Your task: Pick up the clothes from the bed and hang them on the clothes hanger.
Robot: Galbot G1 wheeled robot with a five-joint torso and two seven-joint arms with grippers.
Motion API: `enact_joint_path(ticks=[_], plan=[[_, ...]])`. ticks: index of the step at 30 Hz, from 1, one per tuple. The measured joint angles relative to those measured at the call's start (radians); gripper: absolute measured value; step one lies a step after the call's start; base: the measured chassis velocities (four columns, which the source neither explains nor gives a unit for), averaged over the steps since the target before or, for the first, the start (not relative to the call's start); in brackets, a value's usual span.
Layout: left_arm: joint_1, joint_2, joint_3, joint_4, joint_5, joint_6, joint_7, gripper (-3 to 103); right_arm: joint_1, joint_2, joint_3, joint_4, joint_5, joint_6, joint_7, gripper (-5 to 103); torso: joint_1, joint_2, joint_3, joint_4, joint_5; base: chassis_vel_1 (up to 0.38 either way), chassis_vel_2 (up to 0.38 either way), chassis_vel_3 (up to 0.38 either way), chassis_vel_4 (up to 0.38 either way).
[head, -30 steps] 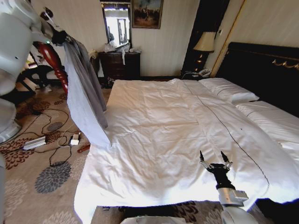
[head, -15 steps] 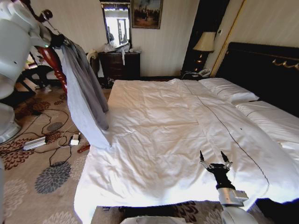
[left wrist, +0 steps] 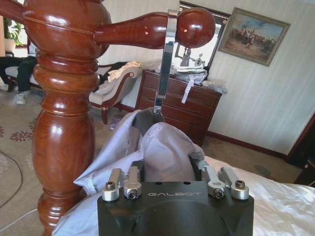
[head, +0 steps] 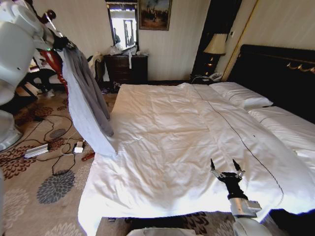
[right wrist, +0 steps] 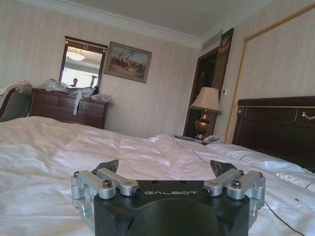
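The right gripper (head: 225,168) hovers low over the bed (head: 187,128), fingers spread. Far beyond, the left gripper (left wrist: 170,164) releases the jacket (head: 86,103) near its collar, the hanger's hook (left wrist: 167,59) above it against a wooden stand's (left wrist: 64,113) peg

Silver-grey clothes (head: 86,103); white bed (head: 177,137); floral carpet (head: 44,187).

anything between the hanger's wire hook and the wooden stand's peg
Nothing visible: the left gripper is releasing the shiny silver-grey jacket, its silver wire hook right at the red-brown wooden peg. Right gripper hovers over white bed.
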Motion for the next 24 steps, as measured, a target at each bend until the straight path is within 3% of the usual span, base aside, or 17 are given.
enact_joint_path(ticks=[5,6,9,11,13,24], plan=[[0.001,0.023,0.021,-0.029,0.019,0.0,-0.001,74,0.0,0.0,0.0,0.0,0.0,0.0,0.0,100,0.0,0.0,0.0,-0.0001,0.0,0.0,0.0,0.0,0.0],[0.001,0.023,0.021,-0.029,0.019,0.0,-0.001,74,0.0,0.0,0.0,0.0,0.0,0.0,0.0,100,0.0,0.0,0.0,-0.0001,0.0,0.0,0.0,0.0,0.0],[0.001,0.037,0.03,-0.047,0.047,0.0,0.0,89,0.0,0.0,0.0,0.0,0.0,0.0,0.0,100,0.0,0.0,0.0,0.0,0.0,0.0,0.0,0.0,0.0],[0.001,0.04,0.031,-0.051,0.051,0.0,0.0,89,0.0,0.0,0.0,0.0,0.0,0.0,0.0,100,0.0,0.0,0.0,0.0,0.0001,0.0,0.0,0.0,0.0],[0.001,0.052,0.033,-0.065,0.074,0.0,0.002,98,0.0,0.0,0.0,0.0,0.0,0.0,0.0,100,0.0,0.0,0.0,-0.0002,0.0,0.0,0.0,0.0,0.0],[0.014,0.109,0.034,-0.149,0.099,0.0,-0.006,100,0.0,0.0,0.0,0.0,0.0,0.0,0.0,100,0.0,0.0,0.0,-0.0001,0.0,0.0,0.0,0.0,0.0]])
